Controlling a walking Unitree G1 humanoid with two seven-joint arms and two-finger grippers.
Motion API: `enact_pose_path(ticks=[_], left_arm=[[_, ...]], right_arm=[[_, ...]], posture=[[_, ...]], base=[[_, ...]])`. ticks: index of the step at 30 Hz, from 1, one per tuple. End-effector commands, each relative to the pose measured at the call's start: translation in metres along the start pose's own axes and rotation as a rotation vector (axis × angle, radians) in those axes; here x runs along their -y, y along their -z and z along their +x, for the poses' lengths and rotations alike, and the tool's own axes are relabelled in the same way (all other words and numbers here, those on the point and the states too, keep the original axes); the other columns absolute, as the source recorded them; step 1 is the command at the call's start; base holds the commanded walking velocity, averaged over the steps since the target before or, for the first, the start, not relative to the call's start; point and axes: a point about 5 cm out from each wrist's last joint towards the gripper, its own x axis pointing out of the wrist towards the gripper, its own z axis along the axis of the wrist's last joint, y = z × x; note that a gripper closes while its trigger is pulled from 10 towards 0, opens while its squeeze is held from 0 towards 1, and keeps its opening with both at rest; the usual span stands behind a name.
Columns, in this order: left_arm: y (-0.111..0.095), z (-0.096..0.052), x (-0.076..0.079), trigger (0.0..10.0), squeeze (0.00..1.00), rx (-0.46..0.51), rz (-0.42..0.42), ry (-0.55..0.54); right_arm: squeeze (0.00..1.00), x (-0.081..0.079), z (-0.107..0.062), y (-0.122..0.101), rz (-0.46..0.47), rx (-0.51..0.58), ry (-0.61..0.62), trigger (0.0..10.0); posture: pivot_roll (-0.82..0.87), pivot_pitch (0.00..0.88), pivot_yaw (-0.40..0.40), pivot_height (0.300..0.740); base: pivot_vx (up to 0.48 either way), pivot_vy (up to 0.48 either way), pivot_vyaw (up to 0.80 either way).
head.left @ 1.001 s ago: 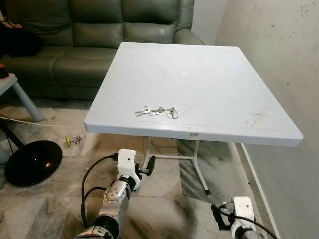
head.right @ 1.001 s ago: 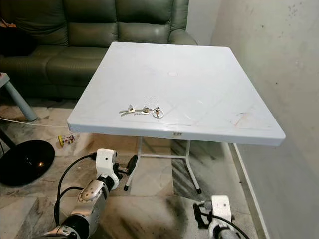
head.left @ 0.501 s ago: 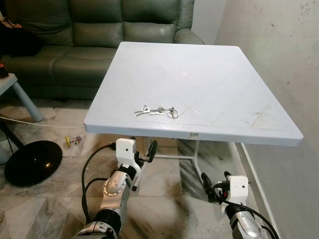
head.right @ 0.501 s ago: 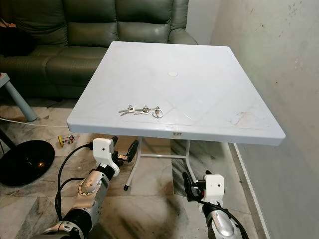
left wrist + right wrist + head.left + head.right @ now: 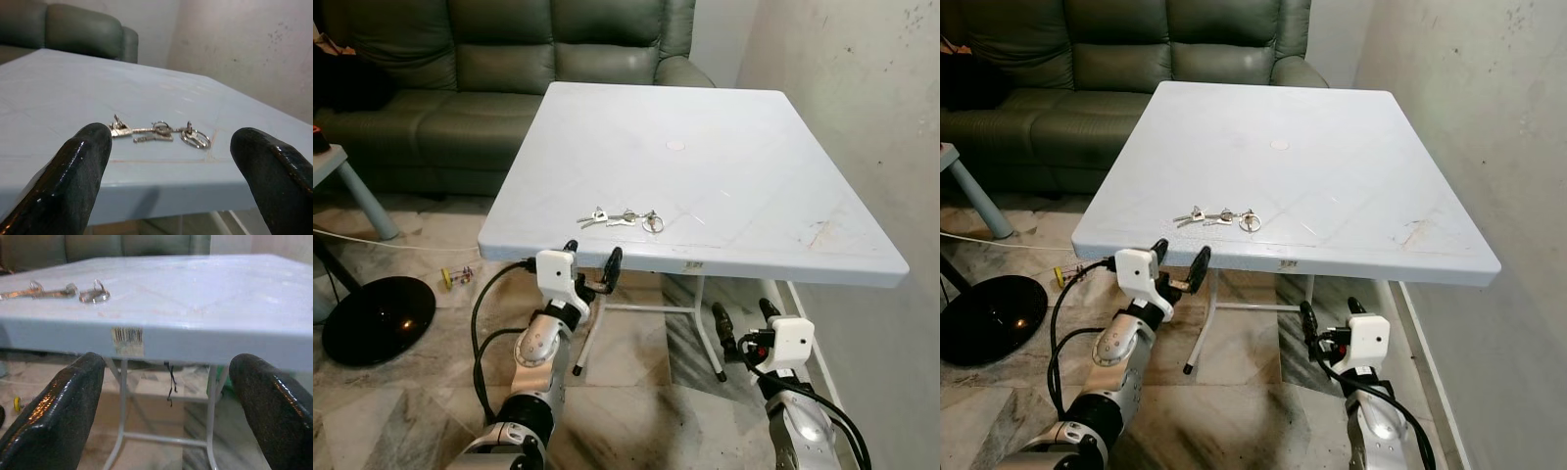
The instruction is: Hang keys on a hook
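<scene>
A bunch of silver keys [image 5: 622,217] with rings lies near the front edge of the white plastic table [image 5: 724,166]. My left gripper [image 5: 592,259] is open just in front of that edge, a little left of the keys and level with the tabletop; its wrist view looks across the top at the keys [image 5: 159,133]. My right gripper [image 5: 744,318] is open about level with the tabletop, in front of the table edge, right of the keys [image 5: 58,291]. Nothing is held.
A green sofa [image 5: 509,59] stands behind the table and a plaster wall [image 5: 862,108] runs along its right side. A black round base [image 5: 377,318] and a small yellow object [image 5: 455,277] lie on the marble floor at left. The table's white legs [image 5: 705,328] are below.
Both arms have risen toward the table's front edge. The left gripper has come up to tabletop level, and the right gripper has come up from lower down. The keys have not moved.
</scene>
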Motion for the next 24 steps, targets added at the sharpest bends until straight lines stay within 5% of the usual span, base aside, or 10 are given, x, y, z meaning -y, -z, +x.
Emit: enact_pose_path(ticks=[1, 16, 24], left_arm=[[-0.008, 0.003, -0.001, 10.0, 0.0, 0.038, 0.012, 0.007], [-0.02, 0.013, -0.044, 10.0, 0.0, -0.075, -0.053, -0.302], [-0.036, 0.016, -0.045, 10.0, 0.0, -0.024, -0.04, -0.312]], right_arm=[[0.0, -0.001, 0.004, -0.007, 0.006, 0.027, -0.004, 10.0], [0.0, 0.006, 0.029, -0.035, 0.02, 0.037, 0.131, 10.0], [0.0, 0.003, 0.03, -0.048, 0.017, 0.066, 0.11, 10.0]], posture=[[0.12, 0.0, -0.036, 0.74], [0.12, 0.0, -0.031, 0.74], [0.13, 0.0, -0.033, 0.74]], base=[[0.0, 0.0, 0.0], [0.0, 0.0, 0.0], [0.0, 0.0, 0.0]])
